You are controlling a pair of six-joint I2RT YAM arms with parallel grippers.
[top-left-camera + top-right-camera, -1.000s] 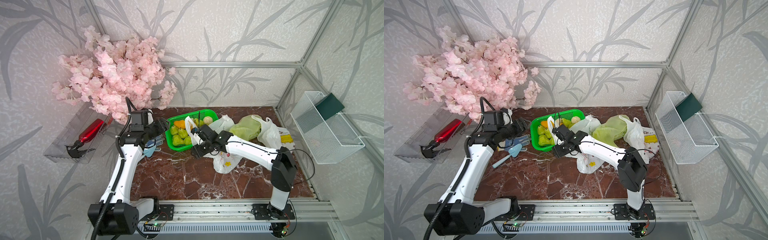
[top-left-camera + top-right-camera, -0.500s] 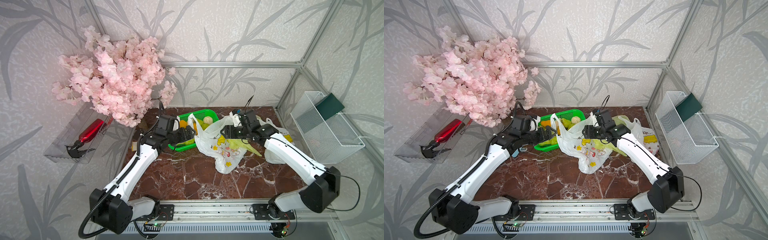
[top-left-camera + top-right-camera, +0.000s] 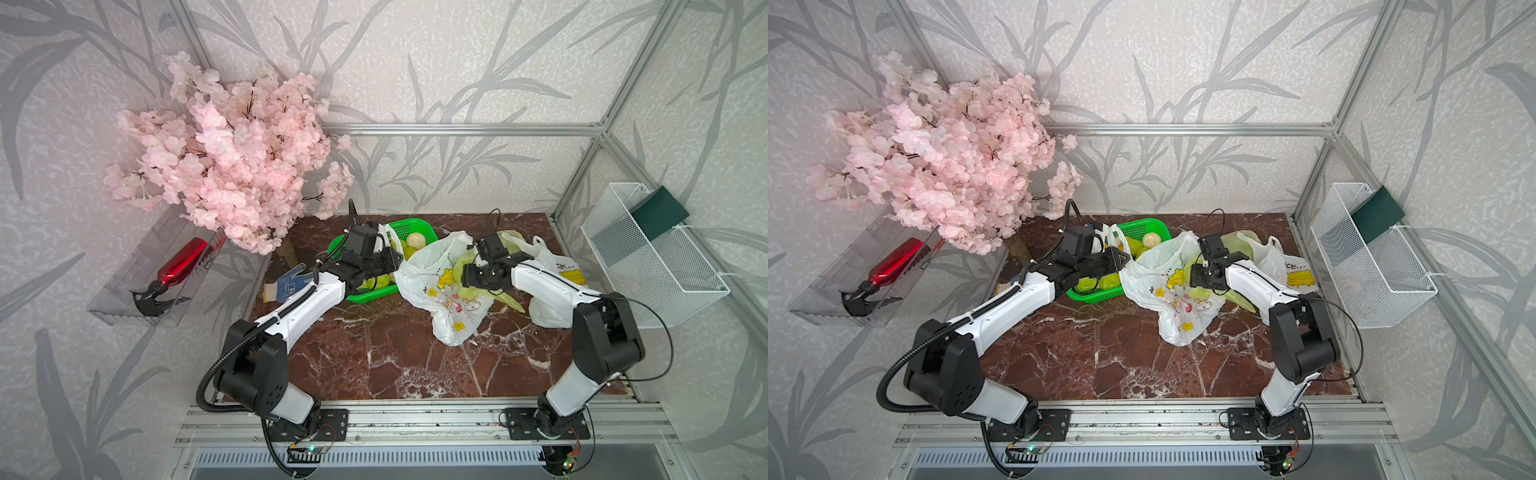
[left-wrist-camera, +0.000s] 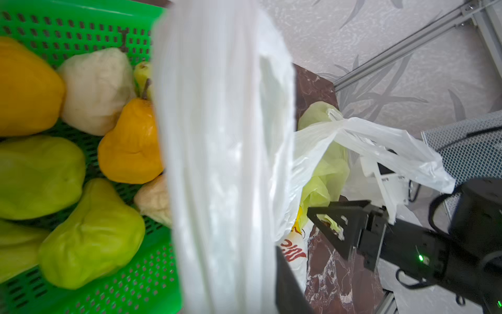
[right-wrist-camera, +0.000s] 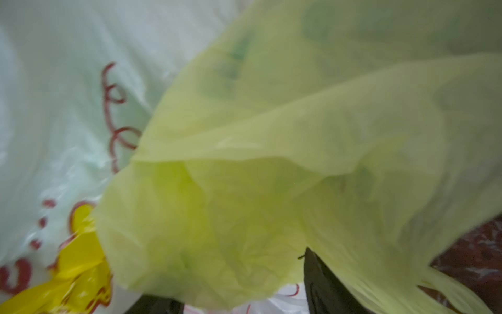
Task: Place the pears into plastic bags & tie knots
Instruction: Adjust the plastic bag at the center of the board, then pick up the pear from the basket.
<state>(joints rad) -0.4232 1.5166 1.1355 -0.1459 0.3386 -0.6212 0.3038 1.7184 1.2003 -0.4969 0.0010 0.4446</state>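
Since the white bag must gape for pears, the left end effector clenches its handle beside the basket; whether the right end effector grips, I cannot tell.

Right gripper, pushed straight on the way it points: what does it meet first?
The yellow-green bag, bunched right before the right gripper; the white printed bag lies beside it, depth unclear.
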